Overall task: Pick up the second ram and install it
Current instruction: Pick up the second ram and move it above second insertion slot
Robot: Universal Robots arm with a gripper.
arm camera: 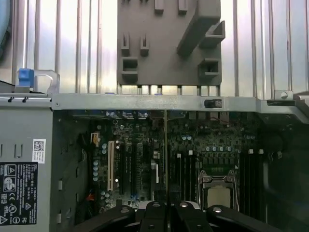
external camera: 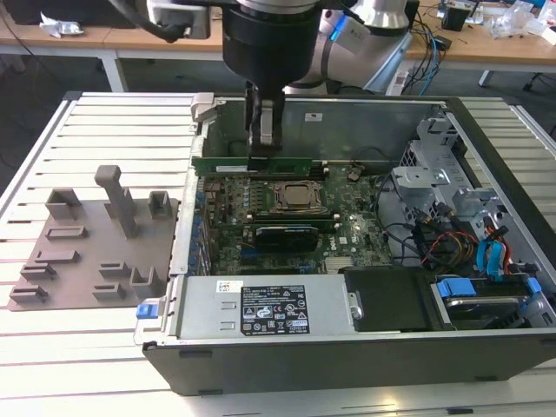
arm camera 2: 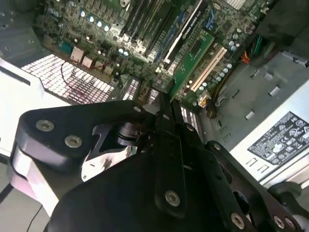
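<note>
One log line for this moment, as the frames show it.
gripper: shut on second ram | ram: on edge over motherboard, beside CPU socket | seated in slot: cannot tell

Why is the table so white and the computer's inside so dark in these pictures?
First wrist view: the slatted table glares white, while the case stays shadowed inside. Second wrist view: the gripper, with its dark body, blocks the lower half. Exterior view: the room light is even, so the gripper shut on the ram is well lit.
</note>
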